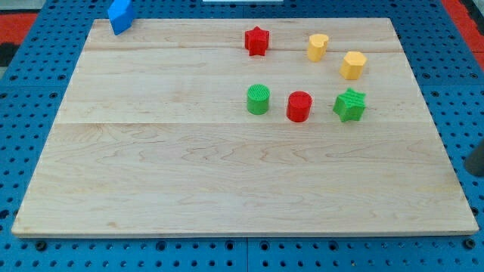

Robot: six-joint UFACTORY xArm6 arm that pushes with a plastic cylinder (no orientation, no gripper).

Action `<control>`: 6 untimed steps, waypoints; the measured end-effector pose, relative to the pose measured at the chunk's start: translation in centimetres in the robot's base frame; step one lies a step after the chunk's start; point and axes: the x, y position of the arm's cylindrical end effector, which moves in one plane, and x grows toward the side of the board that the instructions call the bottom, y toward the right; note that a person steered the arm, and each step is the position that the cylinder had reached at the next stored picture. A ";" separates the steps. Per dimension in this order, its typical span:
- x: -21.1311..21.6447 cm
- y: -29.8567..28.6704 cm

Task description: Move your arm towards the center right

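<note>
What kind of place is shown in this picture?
Probably a robotics lab bench: a wooden board lies on a blue perforated panel, with small test blocks such as a red cylinder. My tip is visible at the right edge.

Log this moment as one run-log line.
my tip: view's right edge, off board | nearest: green star | contact: none

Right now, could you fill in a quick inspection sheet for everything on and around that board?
Surface: pale wooden board, flat.
Job's things: my tip is in view, a dark shape at the view's right edge.
Clutter: blue block, red star, yellow heart-like block, yellow hexagon, green cylinder, red cylinder, green star.
Claw: only the tip seen.
Cables: nothing seen.
Surroundings: blue pegboard.
</note>
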 end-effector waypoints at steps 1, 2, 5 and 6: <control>1.3 0.3; 1.3 0.2; -2.8 -6.8; -4.6 -4.7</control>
